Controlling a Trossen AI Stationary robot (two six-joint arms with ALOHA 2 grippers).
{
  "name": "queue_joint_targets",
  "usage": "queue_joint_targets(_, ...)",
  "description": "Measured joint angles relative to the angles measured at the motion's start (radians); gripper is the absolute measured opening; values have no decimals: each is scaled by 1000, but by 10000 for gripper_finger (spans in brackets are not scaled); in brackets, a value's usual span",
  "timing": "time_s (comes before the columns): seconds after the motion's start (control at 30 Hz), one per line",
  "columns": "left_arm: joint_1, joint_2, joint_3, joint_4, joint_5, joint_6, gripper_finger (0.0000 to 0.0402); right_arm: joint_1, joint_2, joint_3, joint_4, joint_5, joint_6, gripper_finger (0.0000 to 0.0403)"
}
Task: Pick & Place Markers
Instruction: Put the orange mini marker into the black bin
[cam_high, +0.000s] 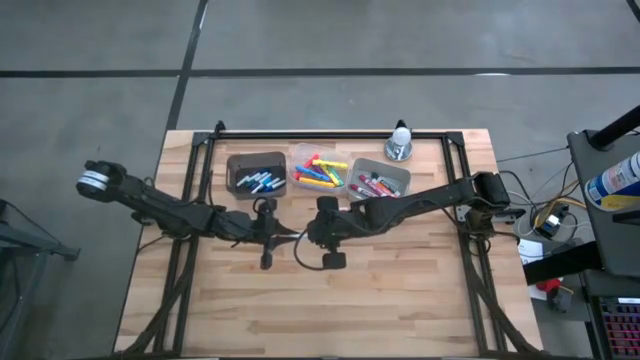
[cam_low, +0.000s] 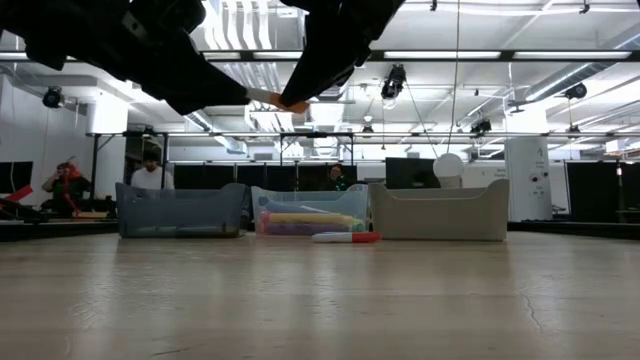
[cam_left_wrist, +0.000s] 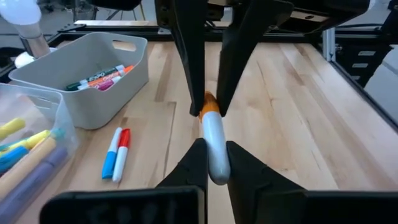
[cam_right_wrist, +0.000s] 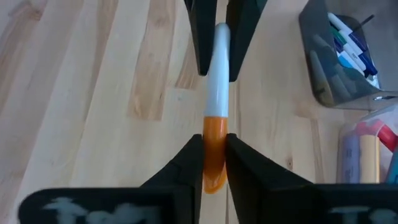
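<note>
One marker (cam_left_wrist: 212, 140), white-bodied with an orange cap, hangs in the air above the middle of the table, held at both ends. My left gripper (cam_left_wrist: 216, 163) is shut on its white end. My right gripper (cam_right_wrist: 215, 158) is shut on its orange cap end. In the high view the two grippers meet tip to tip, left (cam_high: 285, 233) and right (cam_high: 308, 235). A blue-capped and a red-capped marker (cam_left_wrist: 117, 152) lie side by side on the table in front of the bins. My left gripper pinches the marker's white body (cam_left_wrist: 215, 163), near its bare end, between its two fingers. It comes from the table's left, nearly level, in line with the marker. The marker is lifted clear of the table. My right gripper pinches the orange cap (cam_right_wrist: 214, 146) between its two fingers. It comes from the table's right, slanting downward, in line with the marker. The marker's white body (cam_right_wrist: 217, 74) runs on from the cap to the left gripper's fingers.
Three bins stand in a row at the far side: a dark one (cam_high: 256, 172) with blue markers, a clear one (cam_high: 320, 172) with yellow, pink and blue ones, a grey one (cam_high: 378, 180) with red ones. A small lamp (cam_high: 400, 140) stands behind them. The near half is bare wood.
</note>
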Motion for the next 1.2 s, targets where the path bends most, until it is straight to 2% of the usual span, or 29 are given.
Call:
queue_joint_targets(0.2, 0, -32, 2, -73, -50, 0, 27, 4, 0, 0, -2, 3, 6, 126)
queue_joint_targets(0.3, 3, -51, 2, -143, -127, -14, 27, 6, 0, 0, -4, 11, 21, 158)
queue_joint_targets(0.47, 3, -96, 2, -289, -318, -79, 31, 7, 0, -1, -12, 18, 57, 187)
queue_joint_targets(0.67, 18, -145, 3, -511, -660, -223, 31, 8, 0, 1, -26, 22, 114, 189)
queue_joint_targets(0.73, 44, -162, 3, -580, -725, -306, 31, 8, 0, 1, -33, 21, 114, 189)
queue_joint_targets(0.8, 84, -177, 3, -655, -729, -410, 31, 6, 0, 1, -33, 22, 115, 189)
queue_joint_targets(0.9, 165, -187, 3, -750, -677, -493, 31, 5, 0, 1, -33, 22, 117, 189)
queue_joint_targets(1.07, 323, -185, 3, -785, -507, -540, 32, 7, 0, 1, -30, 22, 117, 187)
queue_joint_targets(1.2, 448, -184, 3, -783, -369, -522, 32, 6, 0, 1, -30, 23, 117, 187)
